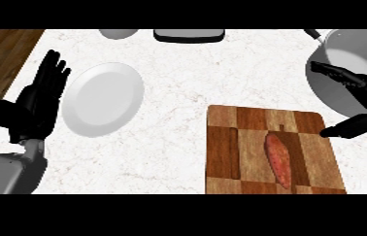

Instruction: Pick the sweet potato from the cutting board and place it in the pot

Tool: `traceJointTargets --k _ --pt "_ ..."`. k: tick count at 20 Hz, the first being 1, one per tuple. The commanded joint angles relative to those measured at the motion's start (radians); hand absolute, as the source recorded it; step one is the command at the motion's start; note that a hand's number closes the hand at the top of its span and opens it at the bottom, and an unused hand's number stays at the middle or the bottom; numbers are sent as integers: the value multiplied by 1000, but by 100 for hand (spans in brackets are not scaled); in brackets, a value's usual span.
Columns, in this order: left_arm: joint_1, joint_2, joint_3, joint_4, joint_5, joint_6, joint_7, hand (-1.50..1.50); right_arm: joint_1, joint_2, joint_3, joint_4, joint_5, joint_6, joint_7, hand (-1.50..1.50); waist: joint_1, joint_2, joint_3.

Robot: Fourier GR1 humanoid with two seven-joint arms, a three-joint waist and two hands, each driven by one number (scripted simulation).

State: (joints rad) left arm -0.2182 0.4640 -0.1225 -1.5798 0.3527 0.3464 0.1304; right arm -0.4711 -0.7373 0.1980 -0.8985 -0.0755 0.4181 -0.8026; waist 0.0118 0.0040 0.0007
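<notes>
A reddish-orange sweet potato (279, 160) lies lengthwise on the right half of the wooden cutting board (233, 155) at the lower right. The grey metal pot (337, 92) stands at the right edge, just beyond the board's far right corner. My right hand (344, 75) comes in from the right edge over the pot; its fingers are spread and its thumb (342, 128) reaches down to the board's right edge. It holds nothing and is above and right of the sweet potato. My left hand (39, 96) rests open at the left edge, fingers up.
A white plate (102, 99) lies left of centre, close to my left hand. At the back edge sit a grey bowl-like object (118, 33) and a dark tray-like object (189, 35). The marble counter ends at a wooden strip (18, 45) on the far left.
</notes>
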Motion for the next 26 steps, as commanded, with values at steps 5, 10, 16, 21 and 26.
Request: traceJointTargets --k 5,10,16,21,26 --pt "27 2 12 -11 -9 -1 10 0 -23 -154 211 -207 209 129 70 -150 -5 -10 -2" --pt "33 25 37 -42 -10 -12 36 0 7 -156 306 -379 286 128 203 -150 -12 -11 -2" --pt "-23 -62 40 57 -44 -14 7 0 133 -140 275 -580 295 148 372 -150 -24 -7 -1" --pt "-8 -73 75 59 -72 -72 -2 0 144 -71 205 -574 352 229 392 -150 -13 -4 -1" --pt "99 -69 64 -124 -114 -34 64 0 232 -55 214 -576 487 155 391 -150 -8 -7 0"
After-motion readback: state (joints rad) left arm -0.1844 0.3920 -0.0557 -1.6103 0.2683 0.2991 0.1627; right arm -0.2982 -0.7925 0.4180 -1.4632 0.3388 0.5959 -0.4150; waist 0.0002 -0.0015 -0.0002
